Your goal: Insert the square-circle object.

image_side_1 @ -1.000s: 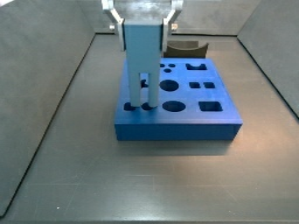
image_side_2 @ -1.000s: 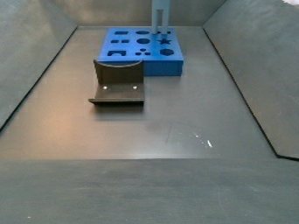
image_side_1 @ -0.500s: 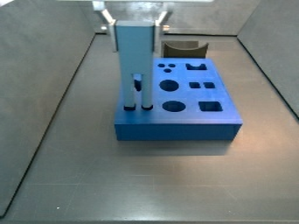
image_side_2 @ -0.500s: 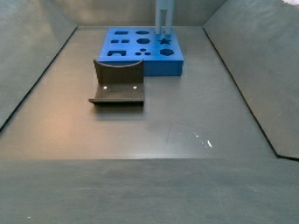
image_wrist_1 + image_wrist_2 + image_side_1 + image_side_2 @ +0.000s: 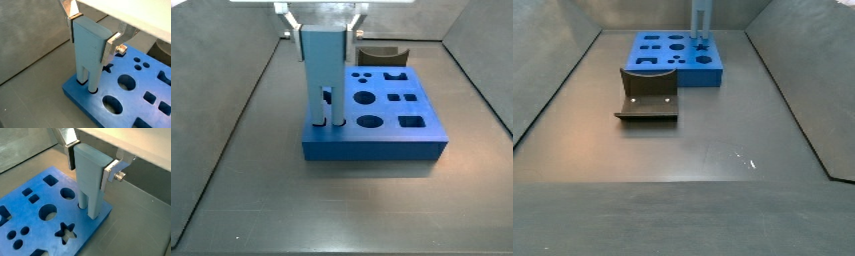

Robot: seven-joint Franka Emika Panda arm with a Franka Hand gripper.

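My gripper (image 5: 92, 37) is shut on the square-circle object (image 5: 90, 47), a tall light-blue piece held upright by its flat upper body. It also shows in a wrist view (image 5: 90, 178) and in both side views (image 5: 323, 62) (image 5: 700, 18). Its two thin prongs (image 5: 88, 82) point down and meet the top of the dark-blue block (image 5: 127, 102) at one corner, where dark rims show round their tips. How deep they sit I cannot tell. The block (image 5: 385, 125) has several shaped holes. The silver fingers (image 5: 110, 174) clamp the piece's narrow sides.
The dark fixture (image 5: 647, 96) stands on the grey floor beside the block and shows behind it in a side view (image 5: 381, 53). Sloping grey walls (image 5: 238, 110) close in the floor on both sides.
The gripper and the held piece have shifted slightly sideways over the block's corner since 1.0 s ago. Little has moved in the last half second.
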